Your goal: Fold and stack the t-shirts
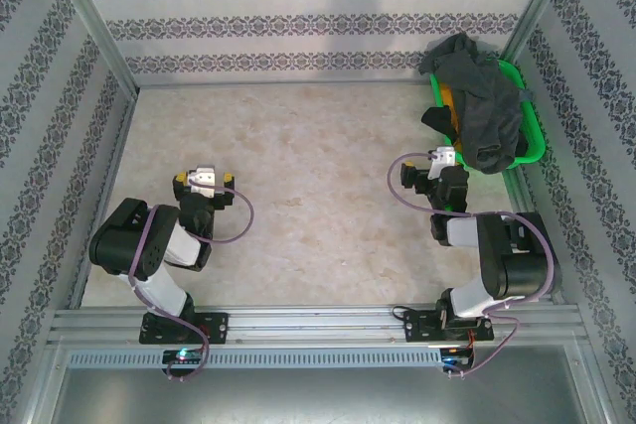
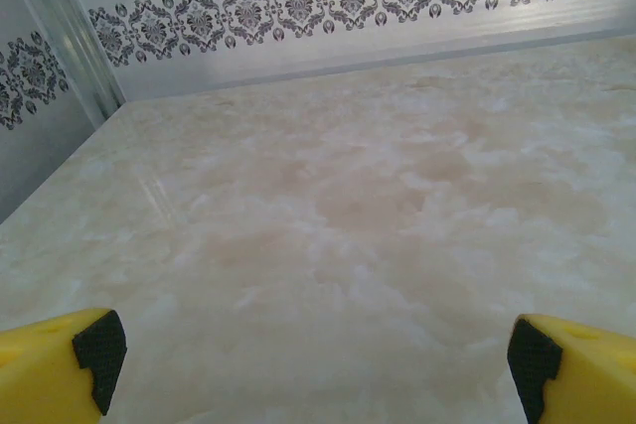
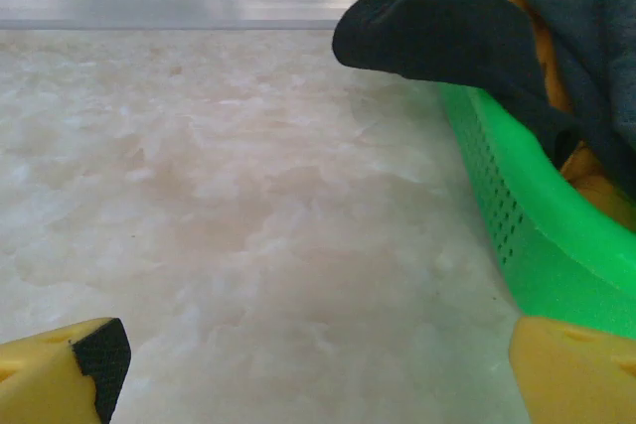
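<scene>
Heaping over the green basket (image 1: 535, 141) at the far right corner, the t-shirts (image 1: 482, 96) — charcoal on top, mustard and black beneath — lie just beyond and to the right of the right gripper (image 1: 443, 158), whose jaws stand wide apart, holding nothing. The left gripper (image 1: 202, 179), equally spread and empty, sits well apart on the left over the bare table (image 1: 318, 146). The right arm is judged far better placed to reach first — a black sleeve drapes over the basket's left rim toward it.
</scene>
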`<action>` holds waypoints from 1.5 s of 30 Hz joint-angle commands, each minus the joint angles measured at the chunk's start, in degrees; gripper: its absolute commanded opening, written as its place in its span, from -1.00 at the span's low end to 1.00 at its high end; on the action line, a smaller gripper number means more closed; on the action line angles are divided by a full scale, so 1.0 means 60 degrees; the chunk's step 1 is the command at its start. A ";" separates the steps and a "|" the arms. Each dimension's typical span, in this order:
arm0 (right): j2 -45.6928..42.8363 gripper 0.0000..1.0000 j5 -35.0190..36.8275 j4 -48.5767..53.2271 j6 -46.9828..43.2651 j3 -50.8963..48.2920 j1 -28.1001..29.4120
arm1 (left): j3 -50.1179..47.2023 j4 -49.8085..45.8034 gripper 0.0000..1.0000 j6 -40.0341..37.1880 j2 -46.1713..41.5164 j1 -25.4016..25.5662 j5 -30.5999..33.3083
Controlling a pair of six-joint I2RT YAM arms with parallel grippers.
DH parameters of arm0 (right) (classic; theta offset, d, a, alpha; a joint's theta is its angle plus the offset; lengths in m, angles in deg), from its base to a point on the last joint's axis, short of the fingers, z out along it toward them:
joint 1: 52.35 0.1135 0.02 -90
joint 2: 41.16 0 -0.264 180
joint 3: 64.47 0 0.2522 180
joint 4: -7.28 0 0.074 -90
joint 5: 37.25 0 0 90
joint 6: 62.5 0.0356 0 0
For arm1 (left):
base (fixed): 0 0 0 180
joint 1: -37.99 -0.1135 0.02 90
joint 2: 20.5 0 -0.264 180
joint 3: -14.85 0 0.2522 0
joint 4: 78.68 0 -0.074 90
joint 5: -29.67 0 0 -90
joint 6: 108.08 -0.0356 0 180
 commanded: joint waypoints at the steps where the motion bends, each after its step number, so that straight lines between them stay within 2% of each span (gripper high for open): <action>1: 0.0048 0.95 -0.0258 -0.0296 0.0021 0.0054 -0.0059 | -0.0120 0.0368 0.99 -0.0032 -0.0166 0.0039 -0.0047; 14: 0.0081 0.95 -0.0200 -0.0231 0.0065 0.0091 -0.0067 | -0.0101 0.0337 0.99 -0.0032 -0.0165 0.0002 -0.0061; 17: -0.0055 0.96 -0.0060 -0.0529 0.0116 -0.0095 -0.0082 | -0.0026 -0.0322 0.99 0.0133 -0.0489 -0.0048 -0.0028; 19: -0.0572 0.95 0.0659 -0.0677 -0.0050 -0.0371 0.0198 | -0.0367 0.0462 1.00 -0.0047 -0.0562 0.0077 0.0079; 20: -0.1108 0.95 0.1325 -0.0470 -0.0251 -0.0620 0.0499 | -0.0302 0.0343 1.00 -0.0504 -0.0950 0.0594 0.1108; 21: -0.1786 0.96 0.2044 -0.0027 -0.0554 -0.0644 0.0913 | -0.0110 -0.0049 0.99 -0.1158 -0.1667 0.1398 0.2898; 22: -0.2426 0.95 0.2581 0.0499 -0.0875 -0.0559 0.1345 | 0.0162 -0.0377 1.00 -0.1671 -0.2225 0.1900 0.3824; 23: -0.3117 0.95 0.2974 0.0984 -0.0945 -0.0398 0.1714 | 0.0492 -0.0771 1.00 -0.2035 -0.3028 0.2217 0.4190; 25: -0.4522 0.96 0.4032 0.2653 -0.0369 0.0610 0.2396 | 0.1704 -0.2774 1.00 -0.1901 -0.4415 0.2665 0.4729; 26: -0.5075 0.95 0.4384 0.4467 0.0703 0.1638 0.2543 | 0.2654 -0.4772 1.00 -0.1037 -0.5230 0.2694 0.4811; 27: -0.5370 0.95 0.3905 0.6758 0.2094 0.2879 0.2356 | 0.3829 -0.7215 1.00 0.0648 -0.5819 0.2688 0.5213; 28: -0.5490 0.95 0.2957 0.8307 0.2963 0.3834 0.2043 | 0.4985 -0.9969 1.00 0.2547 -0.6135 0.2641 0.5598; 29: -0.5540 0.95 0.2513 0.8906 0.4158 0.4385 0.1702 | 0.6143 -1.2872 0.99 0.4627 -0.6334 0.2531 0.5559; 30: -0.5504 0.95 0.1662 0.8353 0.4971 0.4240 0.1089 | 0.6609 -1.3830 0.99 0.5683 -0.6338 0.2039 0.4721; 31: -0.5406 0.95 0.0834 0.8229 0.5624 0.4238 0.0359 | 0.6714 -1.3972 0.99 0.6400 -0.6305 0.1317 0.3074; 32: -0.5083 0.96 0.0560 0.8656 0.6189 0.4645 -0.0263 | 0.6811 -1.4062 1.00 0.7357 -0.6162 0.0409 0.0916; 33: -0.4696 0.95 0.1125 0.9900 0.6293 0.5393 -0.0507 | 0.7023 -1.4330 1.00 0.8154 -0.5841 -0.0095 -0.0286; 35: -0.3736 0.96 0.2677 1.2202 0.5996 0.6905 -0.0543 | 0.7798 -1.5082 1.00 0.8111 -0.5129 -0.0050 -0.1151; 37: -0.2836 0.95 0.2977 1.3314 0.5780 0.7883 -0.0954 | 0.8540 -1.5819 1.00 0.7544 -0.4367 0.0356 -0.1598; 41: -0.1086 0.95 0.1607 1.3585 0.5754 0.8836 -0.2118 | 0.9416 -1.6662 1.00 0.6914 -0.3048 0.1175 -0.3004; 45: 0.0663 0.95 0.0769 1.3318 0.5020 0.9937 -0.2401 | 0.9072 -1.5650 0.88 0.6822 -0.2812 0.2150 -0.3578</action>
